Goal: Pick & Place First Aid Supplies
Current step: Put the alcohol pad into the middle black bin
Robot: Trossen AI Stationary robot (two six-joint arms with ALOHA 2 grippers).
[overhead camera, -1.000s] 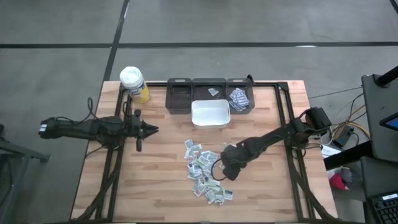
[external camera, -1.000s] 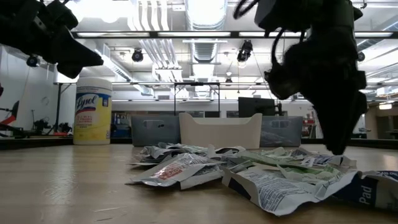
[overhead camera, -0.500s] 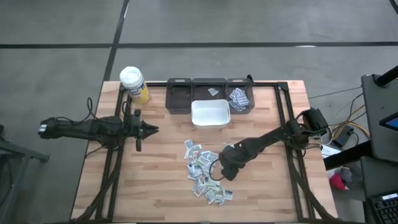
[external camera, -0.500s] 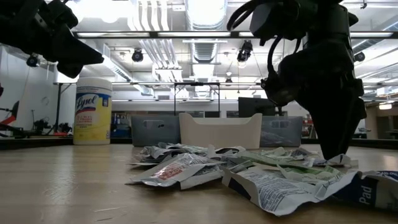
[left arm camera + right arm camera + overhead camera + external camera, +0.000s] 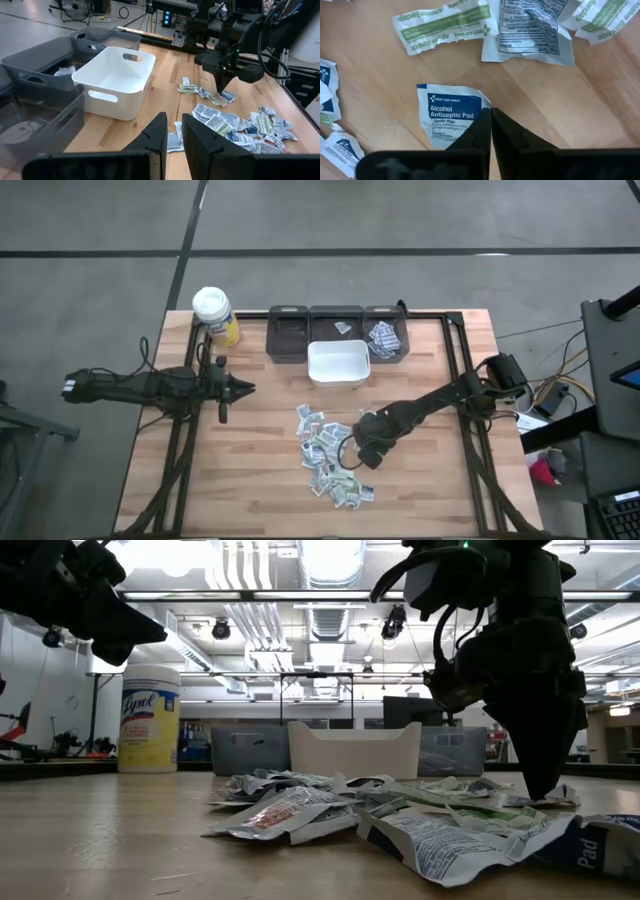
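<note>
The right jaws were spread a second ago and have now snapped fully shut, tips down on the counter at the edge of the scattered first aid packets. In the right wrist view the closed tips meet right at the torn corner of a blue-and-white alcohol antiseptic pad. That corner seems pinched between them, though the packet lies flat and whether it is truly gripped cannot be told. If it is, the pick is made and a lift toward the white bin or the grey trays would follow.

The pad lies just beside the jaws, printed face up. It is nearly square, with the header end pointing away from the wrist.

The left jaws wait well apart from the pile, slightly open and holding nothing.
</note>
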